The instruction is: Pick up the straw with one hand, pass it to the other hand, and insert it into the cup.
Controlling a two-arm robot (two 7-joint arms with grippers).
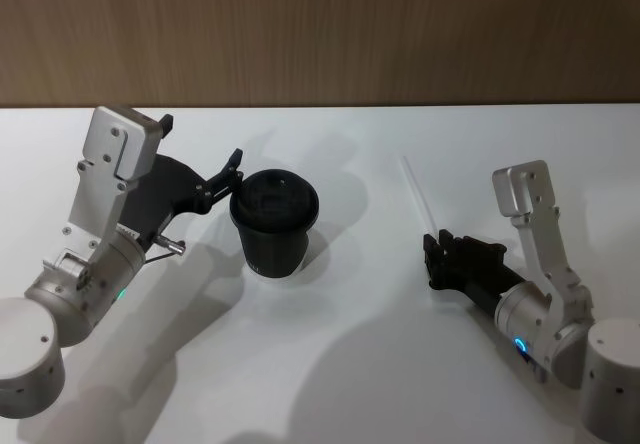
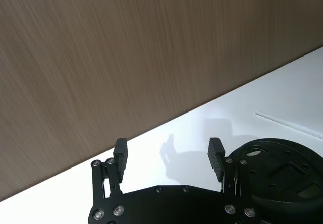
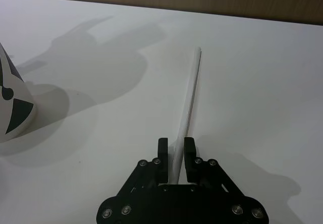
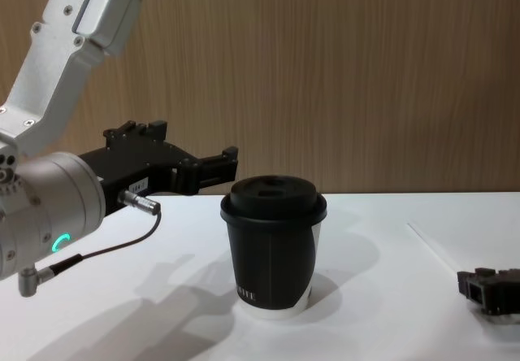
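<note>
The right gripper was closing its jaws on the near end of the straw, which lay on the white surface right of the cup. The left gripper hovered just left of the lid, jaws open.

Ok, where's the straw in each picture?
Head view: the straw lies right of centre, near end between the right gripper's jaws.
Left wrist view: straw, a thin line beyond the cup.
Right wrist view: straw runs straight out from the jaws.
Chest view: straw, a faint line right of the cup.
Shared landmark: the cup, on the straw's left.

Head cam down, chest side-on, share cup
</note>
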